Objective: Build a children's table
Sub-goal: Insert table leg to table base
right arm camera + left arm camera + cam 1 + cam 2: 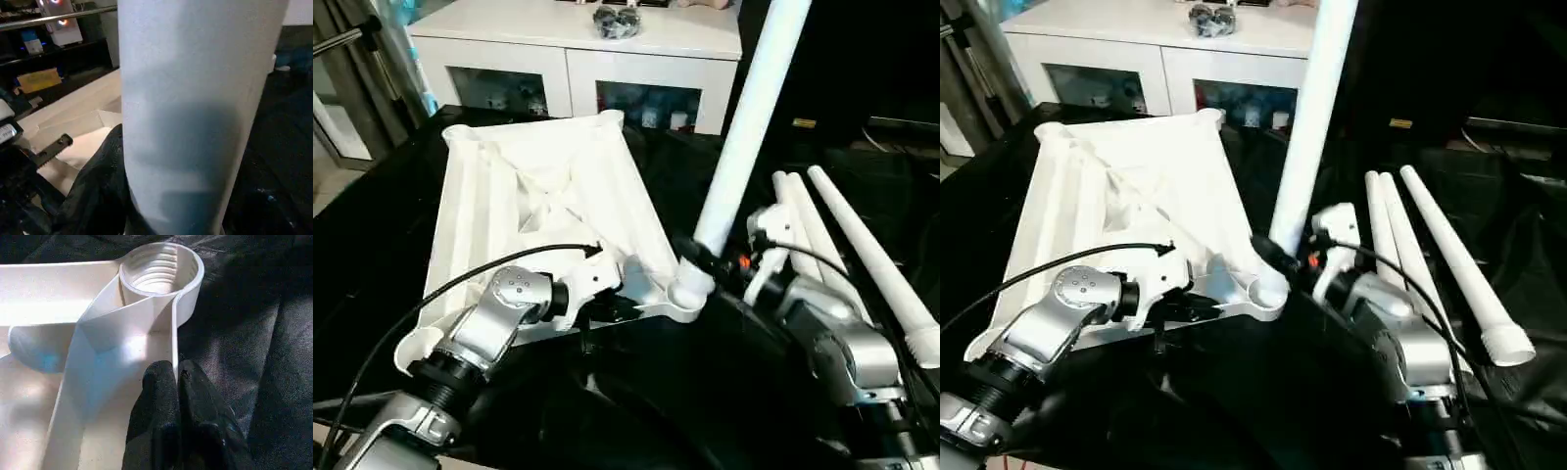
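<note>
The white tabletop (538,196) lies ribbed side up on black cloth. My left gripper (176,369) is shut on its thin near rim, a little way from the round corner socket (161,269), which is threaded and empty inside. My right gripper (700,257) is shut on a white leg (744,127) near its lower end. The leg stands almost upright, leaning slightly right, with its foot just at that near-right corner socket (1266,292). A black finger (102,186) wraps the leg's side. Whether the foot touches the socket rim I cannot tell.
Three more white legs (862,255) lie side by side on the cloth to the right of my right arm. A white cabinet (568,59) with glass doors stands behind the tabletop. A black cable arcs over my left wrist.
</note>
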